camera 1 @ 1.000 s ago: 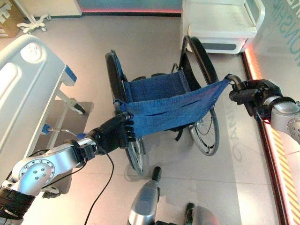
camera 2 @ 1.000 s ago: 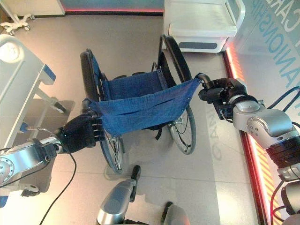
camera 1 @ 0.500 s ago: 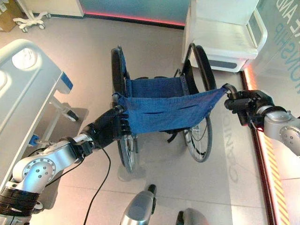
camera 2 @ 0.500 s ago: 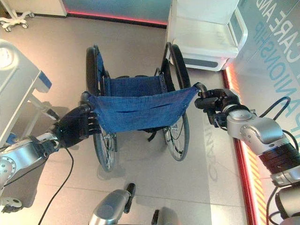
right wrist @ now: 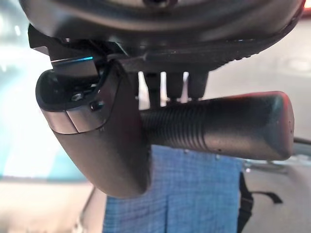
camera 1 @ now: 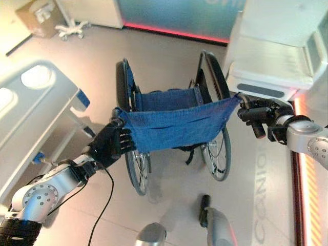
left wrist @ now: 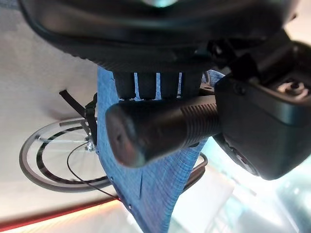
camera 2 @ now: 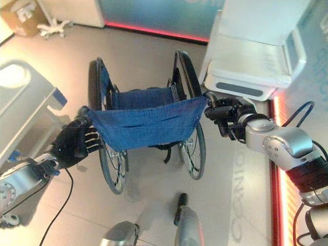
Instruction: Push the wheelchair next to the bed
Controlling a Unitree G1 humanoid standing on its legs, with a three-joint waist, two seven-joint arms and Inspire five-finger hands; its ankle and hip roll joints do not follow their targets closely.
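Observation:
A wheelchair (camera 1: 174, 123) with a blue cloth back and black wheels stands on the floor in front of me, facing away. My left hand (camera 1: 108, 146) is shut on its left push handle (left wrist: 160, 128), fingers curled over the black grip. At the other side my right hand (camera 2: 230, 115) is shut on the right push handle (right wrist: 218, 127). The bed (camera 1: 28, 113), white with blue corner pieces, lies to the left of the wheelchair, a short gap apart.
A white cabinet-like unit (camera 1: 277, 66) stands close to the wheelchair's right wheel, at the upper right. A red-lit strip (camera 1: 307, 174) runs along the floor on the right. A cardboard box (camera 1: 38, 15) and a wheeled stand base (camera 1: 69, 28) sit far left.
The wheelchair has rolled forward with both hands on its handles, and the camera has moved with it. The white unit at the right is now nearer to the right wheel.

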